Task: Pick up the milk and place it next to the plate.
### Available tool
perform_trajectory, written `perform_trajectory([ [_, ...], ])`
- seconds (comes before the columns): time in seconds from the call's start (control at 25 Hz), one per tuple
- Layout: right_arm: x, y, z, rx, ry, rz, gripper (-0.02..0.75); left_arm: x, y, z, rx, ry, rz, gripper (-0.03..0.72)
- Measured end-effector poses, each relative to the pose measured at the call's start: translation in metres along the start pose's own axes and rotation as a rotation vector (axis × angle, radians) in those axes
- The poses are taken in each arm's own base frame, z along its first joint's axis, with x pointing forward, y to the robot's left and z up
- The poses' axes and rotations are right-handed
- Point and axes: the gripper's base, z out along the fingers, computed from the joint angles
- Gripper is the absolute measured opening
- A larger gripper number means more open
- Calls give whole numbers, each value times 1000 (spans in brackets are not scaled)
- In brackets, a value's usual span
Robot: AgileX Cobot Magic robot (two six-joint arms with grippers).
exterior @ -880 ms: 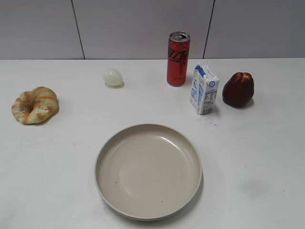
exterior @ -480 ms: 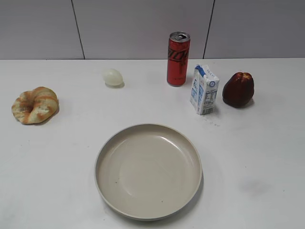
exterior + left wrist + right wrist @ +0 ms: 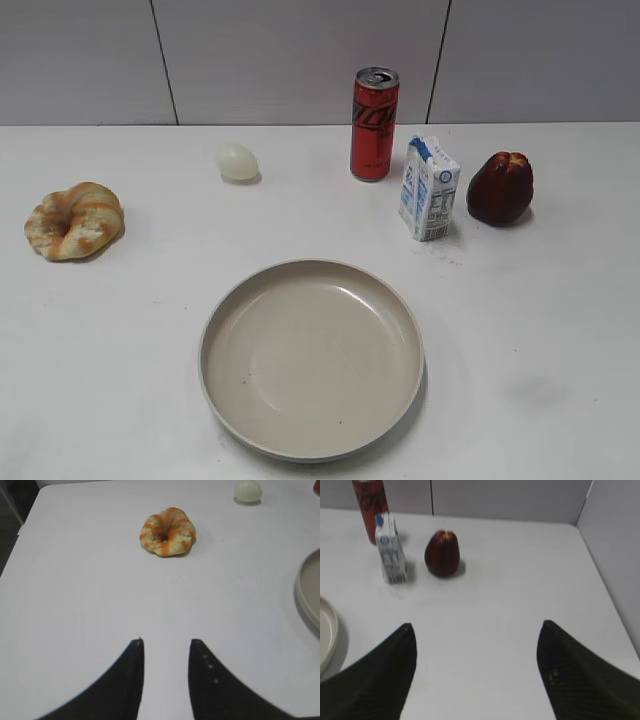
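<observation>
Nothing has moved; the milk (image 3: pixel 390 550) stands well ahead-left of the wide-open right gripper (image 3: pixel 476 630), left gripper (image 3: pixel 165 642) narrowly parted

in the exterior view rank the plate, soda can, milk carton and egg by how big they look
1. Round beige plate
2. Tall red soda can
3. White and blue milk carton, slightly smaller than the can
4. Pale egg

**White table against a panelled grey wall**

A plain white table (image 3: pixel 120 330) fills the scene, faintly scuffed in places. Behind it stands a pale grey wall (image 3: pixel 260 60) split by thin dark vertical seams. A side panel (image 3: pixel 615 545), possibly a partition, borders the table's right edge. Lighting is soft and even.
</observation>
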Motion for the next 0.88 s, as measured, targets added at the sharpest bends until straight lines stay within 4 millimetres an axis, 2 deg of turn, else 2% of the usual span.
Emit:
perform_trajectory([
  [0.08,-11,0,11,1,-81,1,552,0,0,0,0,0,0,237],
  [0.24,-28,-1,47,5,-89,-10,529,0,0,0,0,0,0,237],
  [0.52,-60,6,136,-41,172,-53,522,0,0,0,0,0,0,237],
  [0.68,-78,32,194,-133,306,-105,522,0,0,0,0,0,0,238],
  [0.88,-86,73,259,-226,478,-161,531,0,0,0,0,0,0,238],
])
